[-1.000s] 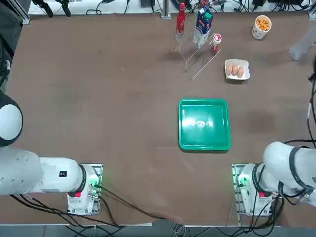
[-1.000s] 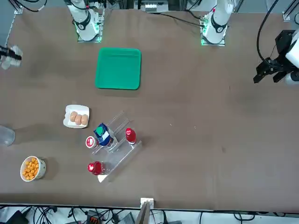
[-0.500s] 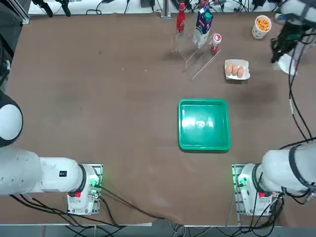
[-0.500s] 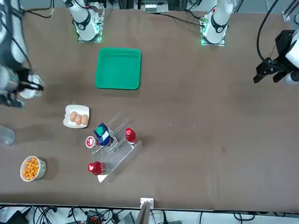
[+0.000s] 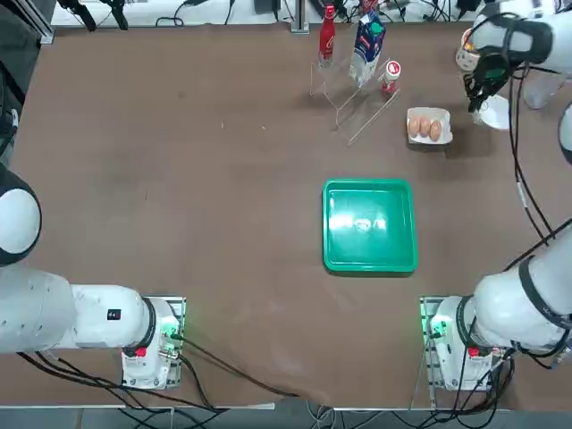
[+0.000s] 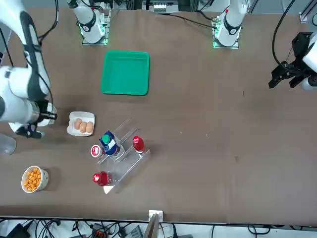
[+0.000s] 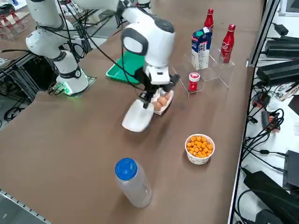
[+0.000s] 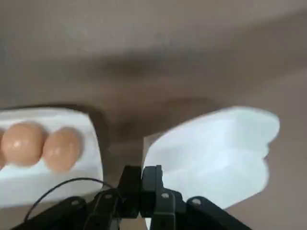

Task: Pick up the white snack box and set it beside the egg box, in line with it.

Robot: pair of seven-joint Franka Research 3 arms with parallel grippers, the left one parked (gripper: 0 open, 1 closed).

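1. Fingers first: the right gripper [image 8: 140,184] has its two fingers pressed together on one edge of the white snack box [image 8: 211,153], pinching it tight.
2. The box hangs tilted from that grip, lifted clear of the table [image 7: 70,140], seen plainly from the right side.
3. Just beside it sits the egg box [image 5: 429,126], three brown eggs showing, at the far right of the table; the carried box is on its right, close but apart.
4. This looks like the carry-and-place step, nearly over the spot.
5. Next move, I'd say: level the box, square its long side with the egg box, lower it flat, then let go.
6. Further out, the cup of orange snacks [image 5: 475,46] stands far right, and the green tray [image 5: 370,224] lies nearer.
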